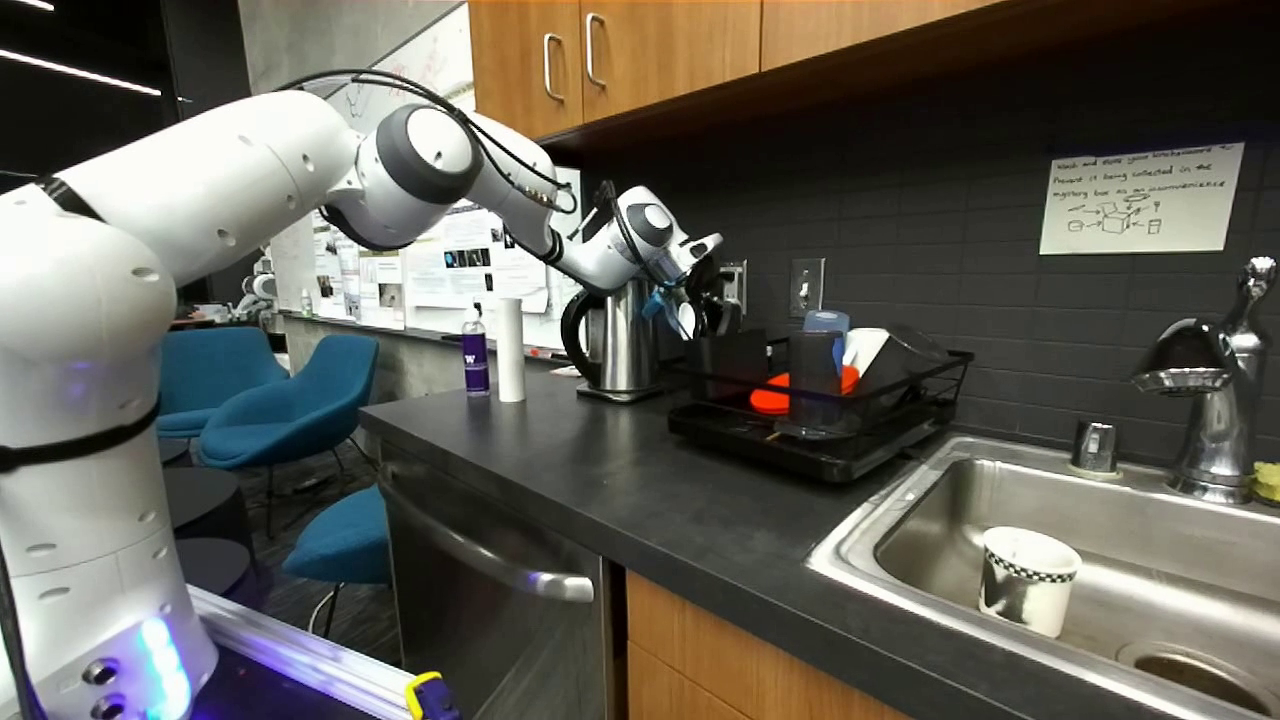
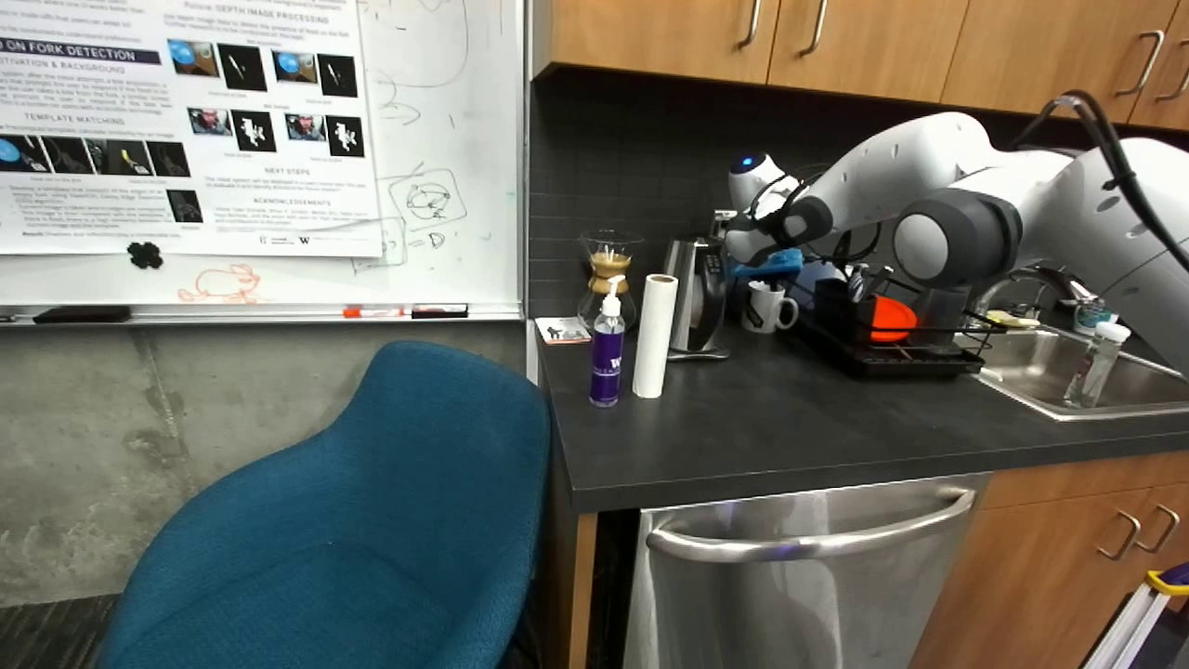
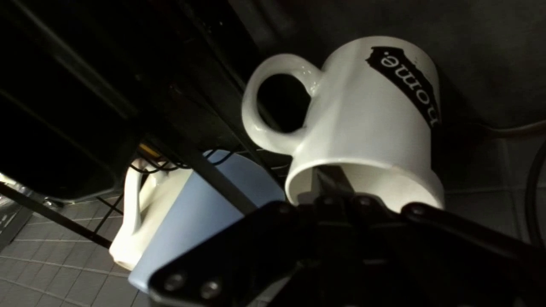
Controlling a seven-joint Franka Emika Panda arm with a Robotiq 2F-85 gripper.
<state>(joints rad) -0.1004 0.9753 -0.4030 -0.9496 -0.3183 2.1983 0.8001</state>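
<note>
One counter [image 2: 743, 437] bears a black dish rack [image 2: 915, 367]; near the rack stands a steel kettle [image 2: 685, 293]. Beside the rack, the gripper [image 3: 332, 185], shut, its hold impossible to tell, is at the mouth of a white mug [image 3: 371, 115].

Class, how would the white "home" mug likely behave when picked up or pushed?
The white mug is probably rigid and breakable, given its ceramic look. Its glossy sheen suggests slipperiness. With its handle jutting sideways, a push there might twist it.
</note>
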